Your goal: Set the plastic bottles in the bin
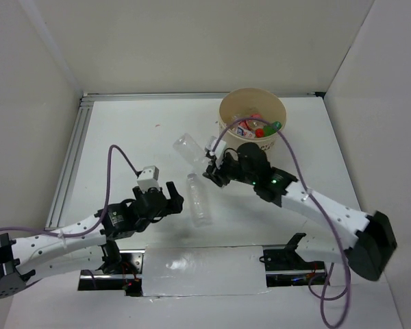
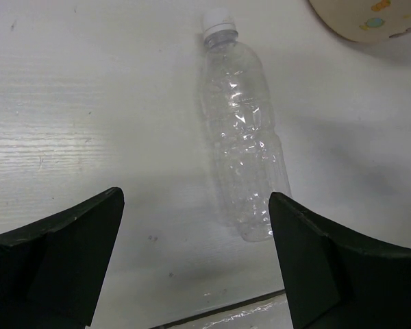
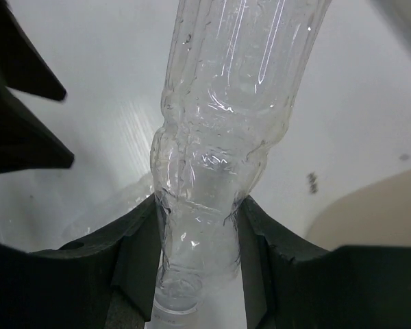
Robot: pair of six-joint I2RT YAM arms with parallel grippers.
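Beige bin (image 1: 252,113) stands at the back of the worktop (image 1: 123,130), just right of centre, with bottles (image 1: 257,128) inside, and a lying bottle (image 1: 198,199) is near centre. Left wrist: left fingers (image 2: 61,253) are spread wide, the lying bottle just beyond them. Right wrist: right fingers (image 3: 133,250) clamp a second bottle (image 3: 226,137) near its neck.
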